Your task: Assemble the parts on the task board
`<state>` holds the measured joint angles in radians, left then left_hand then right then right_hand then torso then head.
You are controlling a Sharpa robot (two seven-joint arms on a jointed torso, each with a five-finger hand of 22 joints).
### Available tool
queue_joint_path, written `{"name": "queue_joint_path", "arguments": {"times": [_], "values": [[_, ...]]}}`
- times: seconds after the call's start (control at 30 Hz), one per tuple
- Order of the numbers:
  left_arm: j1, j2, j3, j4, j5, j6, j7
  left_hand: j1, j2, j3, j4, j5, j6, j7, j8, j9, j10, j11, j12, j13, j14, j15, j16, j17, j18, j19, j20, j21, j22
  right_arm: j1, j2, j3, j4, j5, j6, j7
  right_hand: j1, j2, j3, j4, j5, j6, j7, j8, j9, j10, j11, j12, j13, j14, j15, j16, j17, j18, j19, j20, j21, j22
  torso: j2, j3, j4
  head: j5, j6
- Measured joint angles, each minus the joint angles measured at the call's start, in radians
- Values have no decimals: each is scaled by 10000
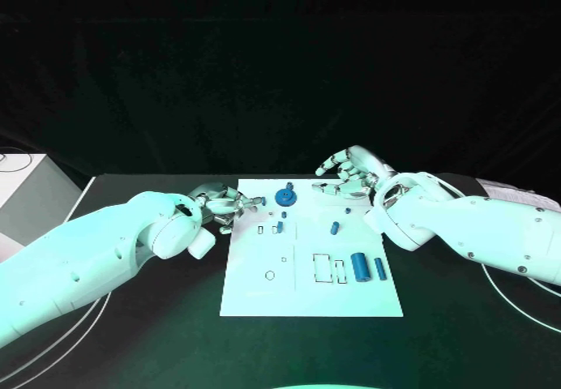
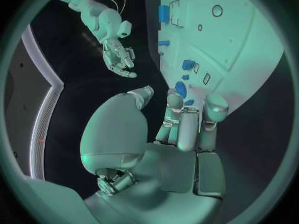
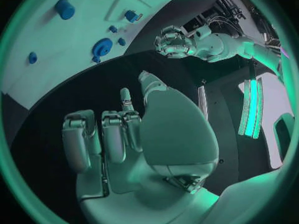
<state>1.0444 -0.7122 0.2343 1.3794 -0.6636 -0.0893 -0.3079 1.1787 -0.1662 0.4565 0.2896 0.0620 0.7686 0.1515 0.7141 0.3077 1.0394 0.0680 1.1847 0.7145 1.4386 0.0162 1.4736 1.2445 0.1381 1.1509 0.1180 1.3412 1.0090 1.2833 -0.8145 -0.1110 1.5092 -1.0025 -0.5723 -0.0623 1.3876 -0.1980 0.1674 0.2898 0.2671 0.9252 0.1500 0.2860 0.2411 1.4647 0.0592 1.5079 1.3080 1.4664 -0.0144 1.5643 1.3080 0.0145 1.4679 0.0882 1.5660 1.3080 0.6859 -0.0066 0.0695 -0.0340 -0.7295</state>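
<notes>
While the black table (image 1: 140,340) carries everything before me, its largest load is the white task board (image 1: 310,284), lying in the middle with its long sides running from the near edge toward the far edge. My left arm (image 1: 82,259) crosses the table's left part, and my left hand (image 1: 222,207) sits just off the board's left edge near its far corner, fingers curled in together with nothing that I can see between them. My right arm (image 1: 491,231) comes over the table's right part; my right hand (image 1: 347,174) hangs at the board's far right corner, fingers spread apart and holding nothing.

On the board, two blue cylinders (image 1: 359,265) lie side by side near the right edge, toward the near half, beside an outlined rectangular slot (image 1: 322,267). A round blue gear (image 1: 286,197) stands near the far edge, about a third of the way along it from the left. A small blue peg (image 1: 335,228) lies right of the board's middle. A tiny blue piece (image 1: 346,211) lies just beyond it, close to the right edge.
</notes>
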Motion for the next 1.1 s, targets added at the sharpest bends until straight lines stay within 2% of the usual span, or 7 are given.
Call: {"name": "queue_joint_path", "arguments": {"times": [0.17,0.2,0.33,0.53,0.57,0.9,1.1], "values": [[359,563,-182,-521,-687,680,-605,-93,5,-102,14,0,-38,-38,124,88,-34,0,-1,-5,73,-74,23,136,-18,143,-29,116,153,80,-128,16,-123,541,188,111,0,0,0,0,0,0,0,0,-15,0,0,0,-1,0,0,0,-1,0,0,0,0,-1,-33,51,-45,77,-2],[447,663,-243,-604,-847,790,-699,-123,-17,-113,27,0,-55,-55,144,115,-34,0,-1,-2,88,-88,39,206,-162,223,-35,154,231,86,-139,17,-132,604,216,119,0,0,0,0,0,0,0,0,-15,0,0,0,-1,0,0,0,-1,-1,0,0,0,0,-34,58,-51,89,-4],[839,1125,-557,-958,-1703,1219,-1062,-297,1,-310,31,0,-107,-107,281,248,83,-83,0,99,228,-150,246,602,-155,669,-85,416,766,104,-177,17,-157,790,324,125,0,0,0,0,0,-71,0,0,-15,0,0,0,-1,0,0,0,-1,0,0,0,0,-1,-39,67,-56,118,-16],[1184,1606,-844,-1446,-2709,1624,-1388,-382,65,-361,31,0,-108,-108,338,330,154,-73,-1,54,234,-157,269,637,-163,751,-107,462,871,124,-219,21,-181,870,403,76,-34,34,0,0,0,-103,32,0,-31,35,35,0,-2,0,0,0,-2,-1,-36,36,0,-2,-46,71,-38,138,-18],[1252,1714,-900,-1559,-2890,1704,-1444,-382,65,-386,55,0,-108,-108,337,347,154,-73,-1,17,234,-157,270,637,-302,751,-106,462,890,126,-227,22,-191,872,415,59,-35,34,0,0,0,-103,33,0,-31,35,35,0,-2,0,0,0,-2,-1,-36,36,0,-2,-44,71,-38,138,-17],[1557,2368,-1166,-2218,-3685,2274,-1727,-514,13,-499,28,0,-161,-160,337,379,75,-74,-116,-193,233,-157,269,636,-308,750,-106,462,921,133,-239,21,-257,858,477,-82,-59,58,0,0,0,-104,33,-1,-41,35,35,0,-3,-36,36,0,-3,-1,-36,36,0,-3,-34,69,-39,97,5],[1643,2627,-1235,-2570,-3891,2581,-1808,-514,13,-498,28,0,-160,-159,337,389,75,-74,-116,-201,233,-158,269,636,-308,750,-107,462,920,133,-225,20,-288,843,503,-142,-58,58,0,0,-1,-104,33,-1,-41,35,35,0,-4,-36,36,0,-3,-1,-36,36,0,-4,-24,52,-33,81,8]]}}
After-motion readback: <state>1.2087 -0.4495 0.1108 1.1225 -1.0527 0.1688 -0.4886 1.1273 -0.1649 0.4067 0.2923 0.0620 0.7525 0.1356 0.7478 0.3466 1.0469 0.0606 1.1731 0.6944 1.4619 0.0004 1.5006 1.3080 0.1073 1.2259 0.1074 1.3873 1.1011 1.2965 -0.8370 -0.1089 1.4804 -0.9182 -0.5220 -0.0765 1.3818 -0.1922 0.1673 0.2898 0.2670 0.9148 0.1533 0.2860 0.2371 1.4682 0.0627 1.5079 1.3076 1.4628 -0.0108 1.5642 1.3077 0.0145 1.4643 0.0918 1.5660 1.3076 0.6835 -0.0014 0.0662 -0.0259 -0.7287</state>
